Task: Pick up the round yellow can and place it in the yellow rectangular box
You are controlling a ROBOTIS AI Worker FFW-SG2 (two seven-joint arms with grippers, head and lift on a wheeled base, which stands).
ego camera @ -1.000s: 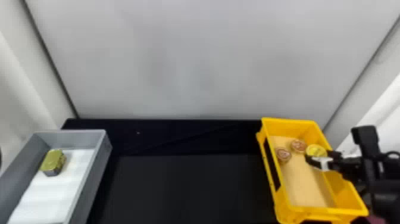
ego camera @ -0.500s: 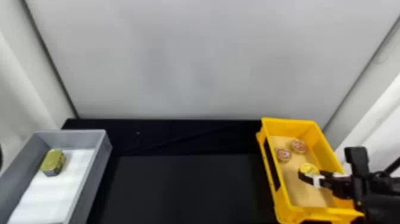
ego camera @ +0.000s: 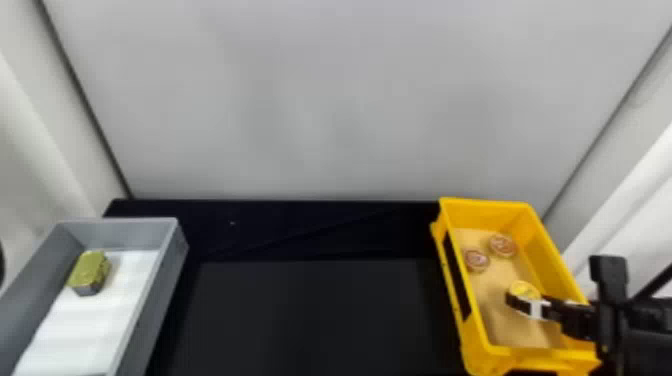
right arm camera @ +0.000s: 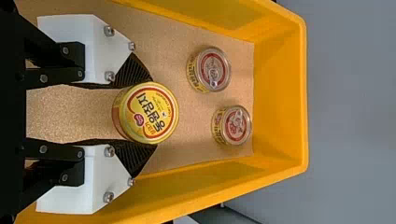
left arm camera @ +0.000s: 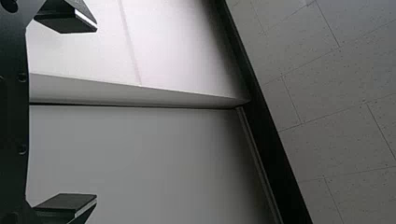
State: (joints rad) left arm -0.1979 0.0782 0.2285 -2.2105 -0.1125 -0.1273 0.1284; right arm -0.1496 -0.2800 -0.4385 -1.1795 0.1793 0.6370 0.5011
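One round yellow can (ego camera: 523,288), inside the yellow rectangular box (ego camera: 485,205), pinched by the right gripper (ego camera: 529,299). Two smaller round cans (ego camera: 476,260), side by side toward the box's far end. One left gripper (left arm camera: 96,113), spread. One grey bin (ego camera: 161,300), well left of the box, containing one green-topped tin (ego camera: 89,269). Black tabletop (ego camera: 310,315) between.
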